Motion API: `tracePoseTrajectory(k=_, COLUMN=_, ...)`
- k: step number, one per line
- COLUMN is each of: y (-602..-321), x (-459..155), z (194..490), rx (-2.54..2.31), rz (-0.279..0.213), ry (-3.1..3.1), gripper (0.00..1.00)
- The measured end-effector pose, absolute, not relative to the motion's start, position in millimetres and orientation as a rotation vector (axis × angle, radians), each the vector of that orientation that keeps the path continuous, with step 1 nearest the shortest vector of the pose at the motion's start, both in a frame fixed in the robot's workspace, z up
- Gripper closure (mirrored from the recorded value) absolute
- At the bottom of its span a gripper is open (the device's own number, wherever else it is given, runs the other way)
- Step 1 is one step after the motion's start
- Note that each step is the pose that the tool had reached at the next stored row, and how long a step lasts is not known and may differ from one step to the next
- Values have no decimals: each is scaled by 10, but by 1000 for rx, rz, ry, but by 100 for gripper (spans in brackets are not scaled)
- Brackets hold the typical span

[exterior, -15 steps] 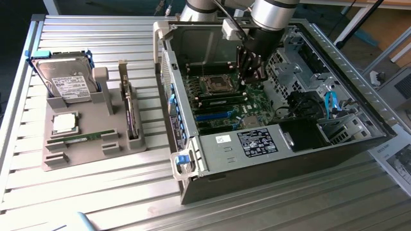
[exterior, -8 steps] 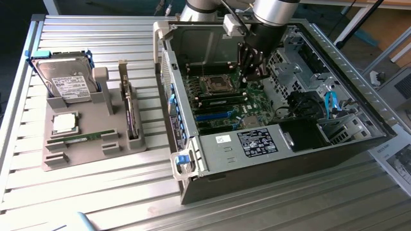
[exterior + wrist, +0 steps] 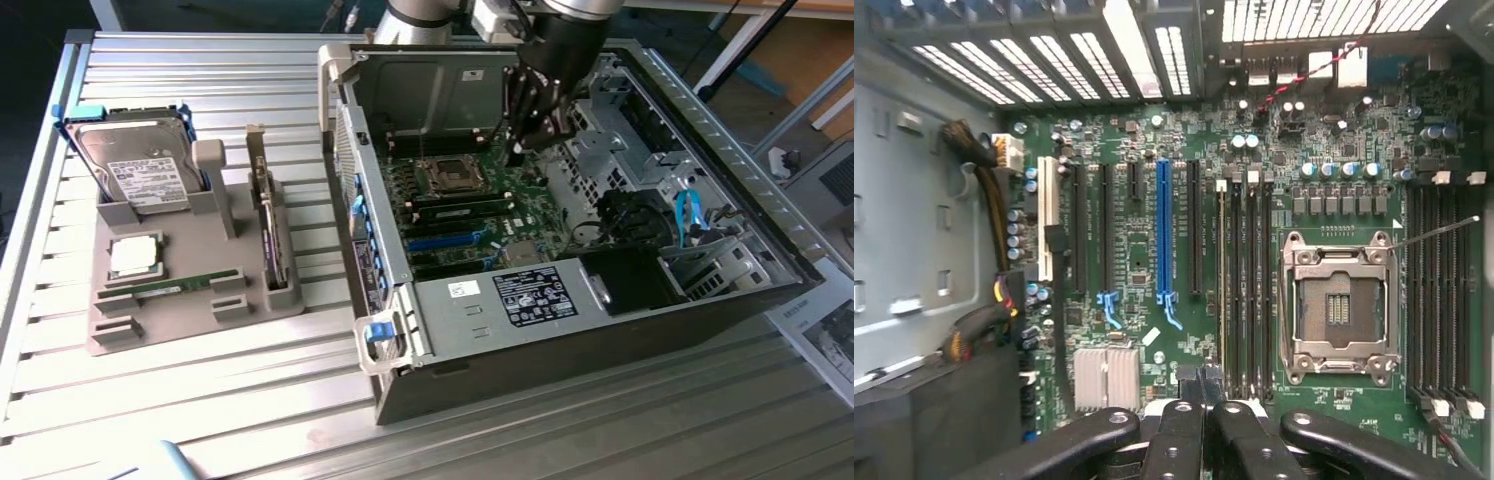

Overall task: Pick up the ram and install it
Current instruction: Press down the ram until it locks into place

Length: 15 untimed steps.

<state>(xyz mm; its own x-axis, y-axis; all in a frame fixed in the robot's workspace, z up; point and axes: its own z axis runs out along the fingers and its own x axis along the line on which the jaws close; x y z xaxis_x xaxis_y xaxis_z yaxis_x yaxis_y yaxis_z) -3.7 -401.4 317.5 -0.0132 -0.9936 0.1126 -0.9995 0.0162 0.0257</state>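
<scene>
Exterior view. Open computer case (image 3: 587, 250) lies on its side on a slatted metal table (image 3: 200, 400), green motherboard (image 3: 467, 215) exposed. The arm reaches down into the case; the end effector (image 3: 534, 135) hangs over the board's right-hand edge, just to the right of the empty processor socket (image 3: 447, 175). Fingers drawn together, clenched, nothing visible between them. To the exterior view's left, a grey holder tray (image 3: 174, 290) stands well apart from the case. In it: a hard drive (image 3: 140, 170) upright at the back, a square silver processor chip (image 3: 134, 255) lying flat, and the ram (image 3: 167, 290), a slim green stick lying flat in its slot near the tray's front. An expansion card (image 3: 274, 245) stands on edge along the tray's side nearest the case.

Wrist view. Looking straight onto the motherboard (image 3: 1184, 300). End effector (image 3: 1202, 420) dark fingers pressed shut, holding nothing. Nearby, black memory slots (image 3: 1244, 280); beside them the open processor socket (image 3: 1341, 310). A blue slot (image 3: 1164, 240) runs further off.
</scene>
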Motion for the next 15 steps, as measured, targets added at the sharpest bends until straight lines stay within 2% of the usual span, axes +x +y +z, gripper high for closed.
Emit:
tracePoseTrajectory(k=6, y=-4011, x=-36, z=3305, rx=2127, rz=108, ry=-2159, gripper=89)
tracePoseTrajectory(k=15, y=-4011, x=-37, z=3313, rx=2127, rz=109, ry=-2159, gripper=89)
